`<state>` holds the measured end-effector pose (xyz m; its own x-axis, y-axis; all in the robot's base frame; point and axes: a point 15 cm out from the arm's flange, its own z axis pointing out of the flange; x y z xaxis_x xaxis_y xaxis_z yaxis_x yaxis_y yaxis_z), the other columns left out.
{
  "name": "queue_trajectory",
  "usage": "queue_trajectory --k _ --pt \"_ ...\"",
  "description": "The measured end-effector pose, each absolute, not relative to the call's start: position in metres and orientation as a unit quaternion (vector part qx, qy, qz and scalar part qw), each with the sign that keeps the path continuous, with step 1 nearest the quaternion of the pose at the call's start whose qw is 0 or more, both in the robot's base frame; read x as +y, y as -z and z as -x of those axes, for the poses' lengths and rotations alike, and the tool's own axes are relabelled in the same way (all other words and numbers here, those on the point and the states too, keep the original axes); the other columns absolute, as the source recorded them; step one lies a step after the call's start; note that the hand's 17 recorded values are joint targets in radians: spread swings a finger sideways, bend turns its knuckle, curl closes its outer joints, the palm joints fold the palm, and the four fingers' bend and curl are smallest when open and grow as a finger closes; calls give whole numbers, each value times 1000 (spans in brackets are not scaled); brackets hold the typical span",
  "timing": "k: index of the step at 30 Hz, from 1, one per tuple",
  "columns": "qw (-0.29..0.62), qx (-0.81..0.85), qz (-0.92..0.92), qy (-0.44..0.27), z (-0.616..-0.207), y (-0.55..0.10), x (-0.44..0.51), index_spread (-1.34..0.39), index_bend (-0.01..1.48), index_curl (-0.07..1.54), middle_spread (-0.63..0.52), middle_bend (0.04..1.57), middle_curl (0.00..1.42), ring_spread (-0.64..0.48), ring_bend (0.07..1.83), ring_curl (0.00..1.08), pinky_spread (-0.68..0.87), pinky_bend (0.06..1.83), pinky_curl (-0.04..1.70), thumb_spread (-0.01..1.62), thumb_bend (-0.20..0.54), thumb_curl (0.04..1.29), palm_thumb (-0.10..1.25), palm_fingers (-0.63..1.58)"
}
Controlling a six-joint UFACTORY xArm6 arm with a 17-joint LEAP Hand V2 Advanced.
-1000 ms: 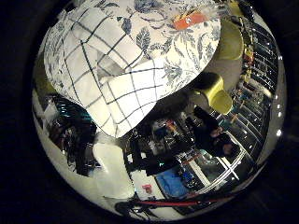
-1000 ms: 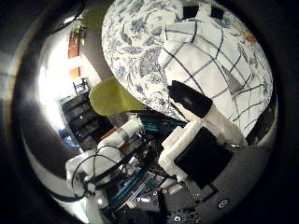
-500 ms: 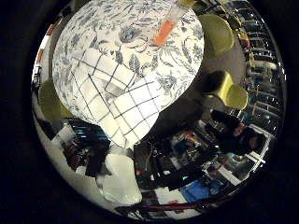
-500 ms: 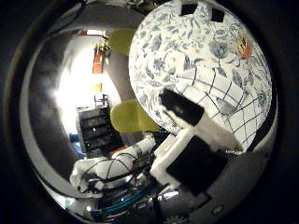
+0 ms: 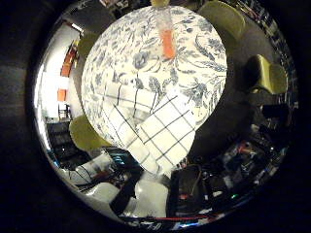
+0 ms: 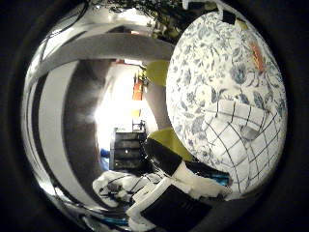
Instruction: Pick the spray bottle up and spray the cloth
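A round table with a floral tablecloth (image 5: 199,68) lies well below my palm. A white cloth with a dark check (image 5: 155,121) lies crumpled at one edge of the table; it also shows in the thumb side view (image 6: 246,135). The spray bottle (image 5: 167,41), clear with an orange part, lies on the tablecloth at the opposite side of the table, away from the cloth, and shows small in the thumb side view (image 6: 257,55). My right hand (image 6: 183,188) shows as white and black fingers reaching out relaxed beside the table's edge, holding nothing.
Yellow-green chairs stand around the table, one by the bottle (image 5: 225,17), one at the side (image 5: 267,73) and one by the cloth (image 5: 86,136). Shelves and a bright doorway (image 6: 121,111) lie beyond the table.
The whole picture has turned and the table looks smaller: the camera has moved with the hand, away from the table. The cloth and the bottle lie where they were.
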<state>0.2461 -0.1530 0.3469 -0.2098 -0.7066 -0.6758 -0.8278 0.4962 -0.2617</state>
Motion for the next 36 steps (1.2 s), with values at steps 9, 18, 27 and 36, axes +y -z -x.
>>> queue_trajectory --k 9,18,27,36 --pt "432 781 441 -89 -223 -306 -186 -236 155 275 39 365 395 174 541 286 336 571 249 1079 -22 287 484 223" --pt "478 772 412 -81 -224 -272 -222 -199 144 256 69 370 388 178 570 287 338 617 257 1079 -23 290 501 144" --pt "551 746 369 -63 -226 -246 -251 -172 148 259 104 354 377 183 552 277 344 616 257 1068 -22 297 517 105" --pt "578 726 363 -89 -243 -218 -282 -180 149 263 127 337 367 194 508 265 346 579 255 1026 -29 287 455 61"
